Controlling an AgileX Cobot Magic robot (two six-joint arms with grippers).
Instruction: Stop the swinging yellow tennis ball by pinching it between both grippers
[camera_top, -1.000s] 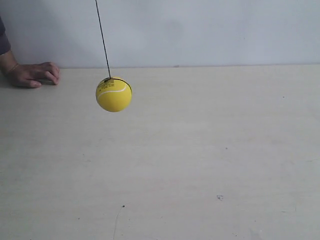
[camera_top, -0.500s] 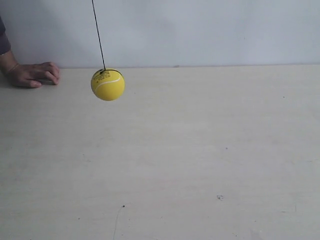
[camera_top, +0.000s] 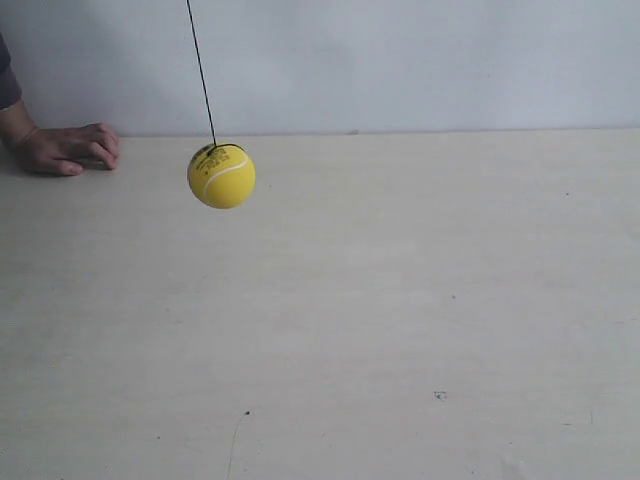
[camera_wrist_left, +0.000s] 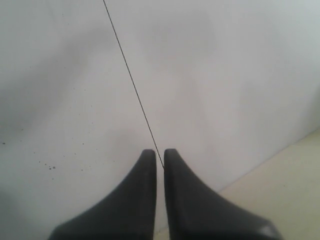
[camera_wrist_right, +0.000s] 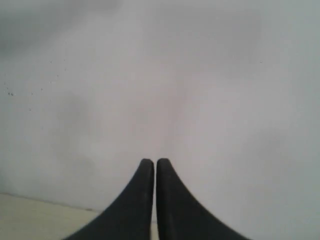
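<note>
Pale wood-grain worktop (camera_top: 400, 300), matt, w/ a few dark specks and a thin scratch toward the near edge. It runs back to a plain grey-white wall (camera_top: 420, 60). A person's hand (camera_top: 68, 148) lies flat on the far edge at the exterior view's left, fingers curled, a bit of dark sleeve above the wrist.

The yellow tennis ball (camera_top: 221, 176) hangs in the air over the far-left part of the worktop, to the right of the hand and apart from it. It looks smooth and round, w/ a white curved seam and small dark print near the top. A thin dark string (camera_top: 203, 75) goes up from it, slightly slanted, out of the top of the view. Nothing touches the ball.

Left end effector (camera_wrist_left: 159, 151): two black, smooth, tapering jaws drawn together w/ only a narrow slit between, gripping nothing. It faces the wall, and the string crosses beyond the tips.

Right end effector (camera_wrist_right: 154, 161): same shape, jaws closed to a hairline, nothing held, wall ahead and a strip of worktop below.
</note>
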